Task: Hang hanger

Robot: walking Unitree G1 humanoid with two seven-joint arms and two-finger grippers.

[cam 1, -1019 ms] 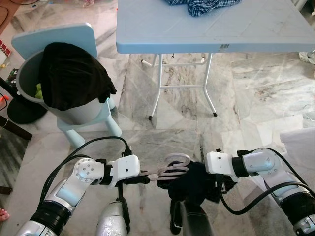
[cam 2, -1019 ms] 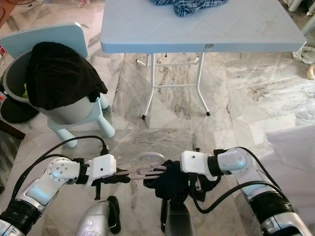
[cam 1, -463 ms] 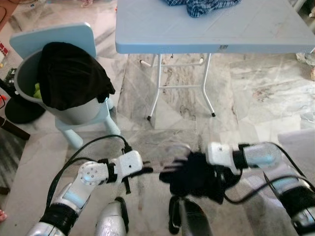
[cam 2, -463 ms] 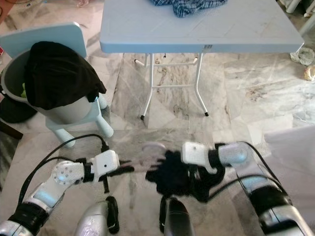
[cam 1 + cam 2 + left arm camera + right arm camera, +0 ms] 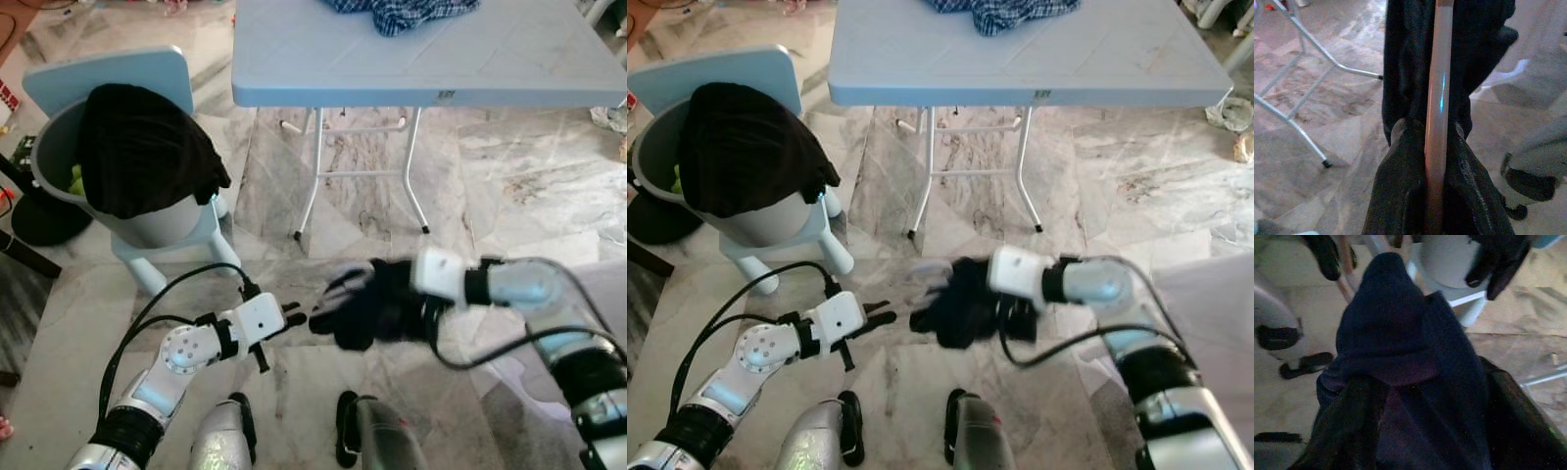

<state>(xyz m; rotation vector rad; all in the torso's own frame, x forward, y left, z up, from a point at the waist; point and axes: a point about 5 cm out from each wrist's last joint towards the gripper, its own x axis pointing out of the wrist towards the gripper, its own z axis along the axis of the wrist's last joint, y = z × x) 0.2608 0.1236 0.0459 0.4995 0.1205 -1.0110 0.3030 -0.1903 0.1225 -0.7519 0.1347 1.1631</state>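
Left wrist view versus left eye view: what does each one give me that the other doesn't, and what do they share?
Left wrist view: the pink hanger bar runs between the left gripper's fingers, which sit close on both sides.
Left eye view: the blue table with a checked shirt, the grey bin draped in black cloth, and the right gripper holding the garment.
Shared: the dark garment, the table legs and the marble floor.

- Head stereo pair: looks forward and down on marble floor [image 5: 509,196], both arms, and blue table [image 5: 421,59].
- Wrist cameras: close along fingers onto dark garment [image 5: 1400,357].
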